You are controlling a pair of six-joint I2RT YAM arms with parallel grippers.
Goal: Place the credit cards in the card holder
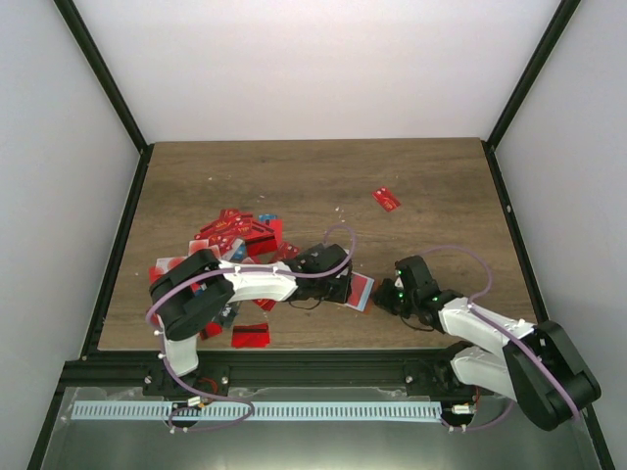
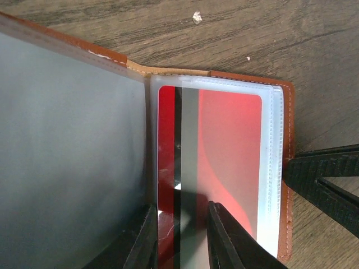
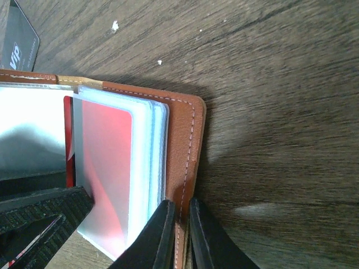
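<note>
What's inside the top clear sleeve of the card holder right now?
A red card with a dark stripe lies in the card holder's top sleeve. The left gripper covers its near end. Sleeves stacked underneath are covered; their contents can't be seen.

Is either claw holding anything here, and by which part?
The right claw pinches the card holder by the outer edge of its brown cover. The left claw straddles the near end of a sleeved red card; a grip there cannot be told.

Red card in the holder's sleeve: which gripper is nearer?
Left. The left gripper is directly over the red card, fingertips flanking its stripe; the right gripper pinches the card holder's leather edge, beside the sleeves.
</note>
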